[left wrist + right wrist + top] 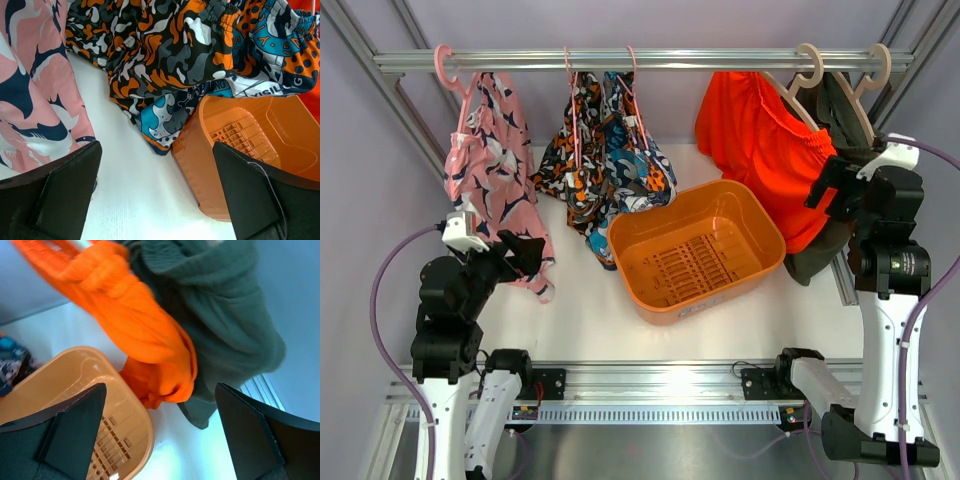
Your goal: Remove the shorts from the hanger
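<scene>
Shorts all hang from the rail (pixel 670 60) on their hangers, so by my reckoning none has been taken off and the whole job is left. The orange tub (pixel 200 165) on the bench (pixel 125 190) holds no cloth.

The right jaws stand wide apart with nothing between them. Straight ahead of their gap droop the orange-red shorts (pixel 135 325), plain, soft and bunched into folds. Ahead and toward the right side hang the olive shorts (pixel 225 325), dark and limp, with their hem reaching down to the bench.

The left jaws are wide apart too, and hold nothing. The pink shorts (pixel 35 100), patterned in navy and white, hang just beside their left side. The printed shorts (pixel 165 55), busy with black, orange and blue, hang ahead of the gap with one corner resting against the tub. The tub sits ahead and to the right of these jaws.
</scene>
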`<state>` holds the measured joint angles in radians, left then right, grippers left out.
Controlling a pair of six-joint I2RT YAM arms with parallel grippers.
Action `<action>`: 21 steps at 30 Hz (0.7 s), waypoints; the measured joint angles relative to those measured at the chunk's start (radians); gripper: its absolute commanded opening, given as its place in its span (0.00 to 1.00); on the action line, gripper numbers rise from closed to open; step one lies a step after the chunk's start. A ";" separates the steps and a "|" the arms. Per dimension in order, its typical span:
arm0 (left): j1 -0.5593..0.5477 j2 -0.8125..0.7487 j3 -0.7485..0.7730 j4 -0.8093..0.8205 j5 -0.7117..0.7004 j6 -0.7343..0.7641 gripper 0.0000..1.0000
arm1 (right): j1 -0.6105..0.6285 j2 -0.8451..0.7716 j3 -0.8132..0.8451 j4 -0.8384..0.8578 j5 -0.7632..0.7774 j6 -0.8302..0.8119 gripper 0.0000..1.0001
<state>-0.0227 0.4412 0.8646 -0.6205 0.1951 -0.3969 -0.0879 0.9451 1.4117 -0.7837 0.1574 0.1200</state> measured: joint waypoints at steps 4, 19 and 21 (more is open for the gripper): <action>0.000 0.000 0.009 -0.018 0.013 -0.007 0.99 | -0.003 -0.035 -0.001 -0.003 -0.243 -0.185 1.00; 0.000 0.030 0.064 -0.036 0.042 -0.027 0.99 | -0.002 0.344 0.652 -0.270 -0.699 -0.359 0.84; 0.000 0.040 0.072 -0.035 0.048 -0.032 0.99 | -0.005 0.420 0.715 -0.269 -0.698 -0.317 0.77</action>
<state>-0.0227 0.4808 0.9363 -0.6556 0.2436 -0.4286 -0.0929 1.3655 2.1269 -1.0527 -0.5404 -0.1974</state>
